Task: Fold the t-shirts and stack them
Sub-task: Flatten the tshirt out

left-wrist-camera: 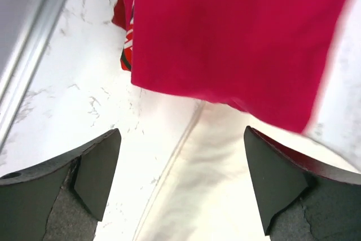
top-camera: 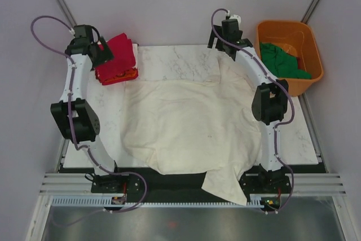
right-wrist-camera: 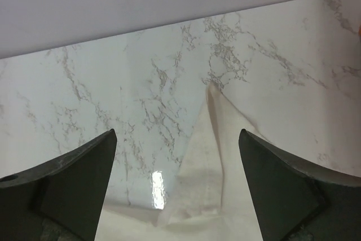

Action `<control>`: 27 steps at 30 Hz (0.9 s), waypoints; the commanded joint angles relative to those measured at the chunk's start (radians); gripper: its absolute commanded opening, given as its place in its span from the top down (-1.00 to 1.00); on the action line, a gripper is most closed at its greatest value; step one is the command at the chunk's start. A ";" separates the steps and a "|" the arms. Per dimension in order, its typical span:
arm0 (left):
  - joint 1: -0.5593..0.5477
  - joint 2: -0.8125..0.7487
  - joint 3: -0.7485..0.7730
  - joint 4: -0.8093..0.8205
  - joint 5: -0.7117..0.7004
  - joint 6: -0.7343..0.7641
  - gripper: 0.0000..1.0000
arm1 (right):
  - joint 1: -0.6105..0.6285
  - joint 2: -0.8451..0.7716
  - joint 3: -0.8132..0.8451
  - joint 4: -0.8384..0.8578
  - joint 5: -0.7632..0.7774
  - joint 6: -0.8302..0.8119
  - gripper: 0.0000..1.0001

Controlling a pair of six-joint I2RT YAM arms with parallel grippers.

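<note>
A large cream-white t-shirt (top-camera: 192, 122) lies spread over the marble table, with one corner hanging over the near edge. A folded crimson red t-shirt (top-camera: 118, 53) lies on an orange-red one (top-camera: 123, 75) at the back left. A dark green t-shirt (top-camera: 282, 61) lies in the orange tub. My left gripper (top-camera: 105, 55) is open and empty, above the near edge of the crimson shirt (left-wrist-camera: 237, 32) and the cream cloth (left-wrist-camera: 208, 190). My right gripper (top-camera: 228, 46) is open and empty over the cream shirt's pointed back corner (right-wrist-camera: 211, 156).
The orange plastic tub (top-camera: 307, 40) stands at the back right, on the marble table (top-camera: 175, 60). Grey walls close in the back and both sides. A metal rail runs along the table's left edge (left-wrist-camera: 28, 55).
</note>
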 commanded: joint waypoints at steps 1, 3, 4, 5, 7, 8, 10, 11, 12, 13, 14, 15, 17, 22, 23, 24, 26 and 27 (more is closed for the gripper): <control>-0.022 -0.256 -0.048 0.050 -0.033 0.024 -0.93 | -0.003 -0.216 -0.094 0.070 0.031 0.016 -0.95; -0.024 -0.335 -0.130 0.075 0.007 0.044 -0.93 | -0.013 -0.271 -0.241 0.070 0.033 0.076 -0.93; -0.024 -0.346 -0.150 0.093 0.025 0.053 -0.93 | -0.015 -0.285 -0.285 0.074 0.021 0.099 -0.91; -0.024 -0.350 -0.173 0.093 0.065 0.059 -0.93 | -0.016 -0.295 -0.323 0.079 -0.022 0.110 -0.86; -0.024 -0.369 -0.199 0.092 0.108 0.055 -0.91 | -0.018 -0.293 -0.408 0.085 -0.065 0.140 -0.79; -0.024 -0.384 -0.238 0.092 0.108 0.055 -0.91 | -0.016 -0.285 -0.431 0.094 -0.090 0.147 -0.71; -0.031 -0.457 -0.292 0.092 0.108 0.055 -0.91 | -0.016 -0.270 -0.492 0.121 -0.145 0.164 -0.56; -0.037 -0.484 -0.353 0.092 0.108 0.055 -0.91 | -0.019 -0.262 -0.506 0.132 -0.165 0.167 -0.49; -0.051 -0.545 -0.389 0.092 0.108 0.055 -0.91 | -0.021 -0.253 -0.520 0.142 -0.189 0.174 -0.46; -0.057 -0.574 -0.426 0.092 0.108 0.055 -0.91 | -0.019 -0.233 -0.521 0.143 -0.199 0.176 -0.43; -0.065 -0.602 -0.500 0.092 0.108 0.055 -0.91 | -0.023 -0.225 -0.518 0.143 -0.200 0.176 -0.35; -0.079 -0.635 -0.536 0.092 0.108 0.055 -0.91 | -0.023 -0.217 -0.518 0.143 -0.202 0.179 -0.31; -0.092 -0.726 -0.634 0.092 0.108 0.055 -0.91 | -0.024 -0.199 -0.518 0.142 -0.199 0.183 -0.22; -0.114 -0.899 -0.785 0.133 0.257 0.003 -0.83 | -0.024 -0.155 -0.509 0.142 -0.196 0.196 -0.08; -0.116 -0.948 -0.827 0.133 0.262 0.001 -0.83 | -0.026 -0.147 -0.509 0.142 -0.196 0.203 -0.05; -0.117 -0.973 -0.849 0.133 0.263 0.003 -0.83 | -0.027 -0.144 -0.514 0.140 -0.190 0.208 -0.04; -0.116 -1.013 -0.912 0.135 0.257 0.010 -0.83 | -0.030 -0.148 -0.524 0.137 -0.174 0.213 0.03; -0.117 -1.048 -0.932 0.135 0.251 0.013 -0.83 | -0.033 -0.150 -0.535 0.137 -0.170 0.213 0.04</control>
